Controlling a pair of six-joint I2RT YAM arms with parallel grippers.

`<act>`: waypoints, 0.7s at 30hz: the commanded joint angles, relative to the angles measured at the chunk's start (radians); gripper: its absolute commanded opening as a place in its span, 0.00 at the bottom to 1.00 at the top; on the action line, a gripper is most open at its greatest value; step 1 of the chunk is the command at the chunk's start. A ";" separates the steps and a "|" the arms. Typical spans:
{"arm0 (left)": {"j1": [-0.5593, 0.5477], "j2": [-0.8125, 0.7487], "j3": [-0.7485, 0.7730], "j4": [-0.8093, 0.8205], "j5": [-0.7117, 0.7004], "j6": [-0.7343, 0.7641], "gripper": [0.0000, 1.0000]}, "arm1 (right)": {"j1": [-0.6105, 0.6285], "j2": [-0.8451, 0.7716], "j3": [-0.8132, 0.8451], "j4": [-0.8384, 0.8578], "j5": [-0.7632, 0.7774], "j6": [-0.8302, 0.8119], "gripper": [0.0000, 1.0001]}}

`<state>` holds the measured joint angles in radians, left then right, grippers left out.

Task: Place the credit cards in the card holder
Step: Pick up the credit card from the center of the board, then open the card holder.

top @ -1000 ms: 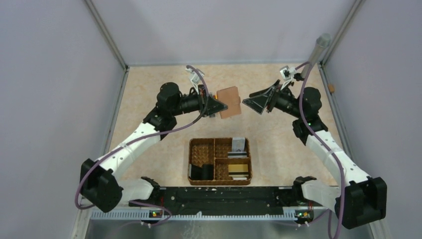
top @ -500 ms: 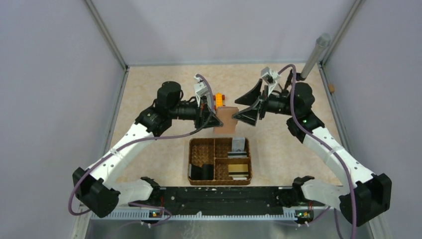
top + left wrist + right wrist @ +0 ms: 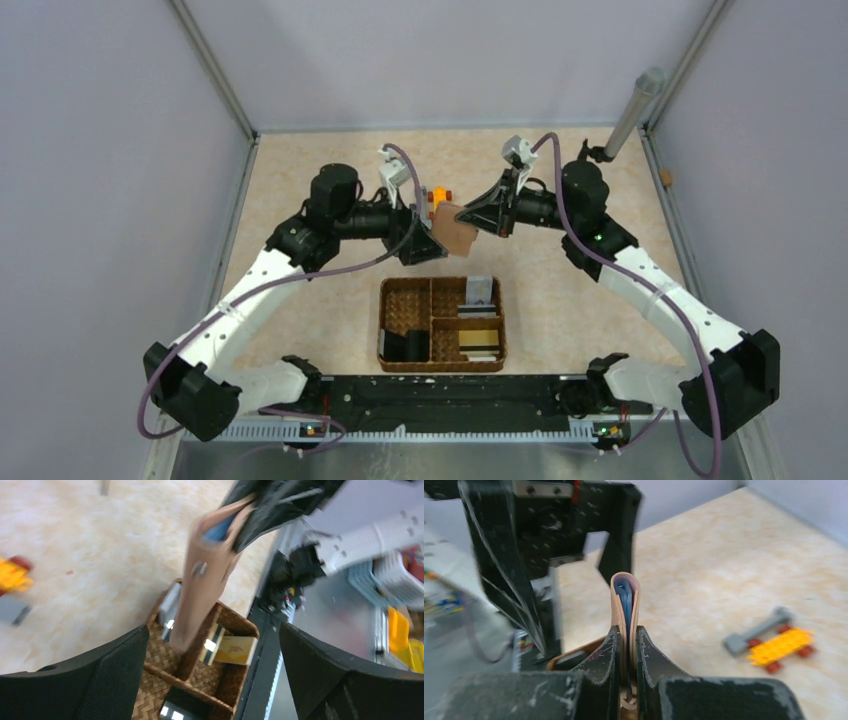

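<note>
My right gripper clamps the card holder, left gripper spread apart; credit cards sit in the basket, seemingly none loaded yet.

Pale lilac-grey wall panels enclose a beige marbled table on three sides; slim silver metal struts line the rear corners; light falls evenly.

Left tool gapes wide; right tool is pinched tight.
</note>
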<state>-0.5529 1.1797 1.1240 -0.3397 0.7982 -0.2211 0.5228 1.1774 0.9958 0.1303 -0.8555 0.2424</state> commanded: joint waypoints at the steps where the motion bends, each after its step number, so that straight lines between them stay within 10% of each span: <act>1: 0.124 -0.113 0.014 0.049 -0.203 -0.190 0.99 | 0.009 -0.097 -0.039 0.108 0.375 -0.179 0.00; 11: 0.329 -0.065 -0.130 0.289 -0.082 -0.970 0.99 | 0.185 -0.093 -0.199 0.478 0.660 -0.533 0.00; 21: 0.343 0.022 -0.274 0.543 -0.034 -1.298 0.99 | 0.395 -0.055 -0.217 0.496 0.707 -0.847 0.00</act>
<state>-0.2165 1.1934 0.8761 -0.0071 0.7136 -1.3262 0.8593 1.0954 0.7712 0.5480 -0.1738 -0.4450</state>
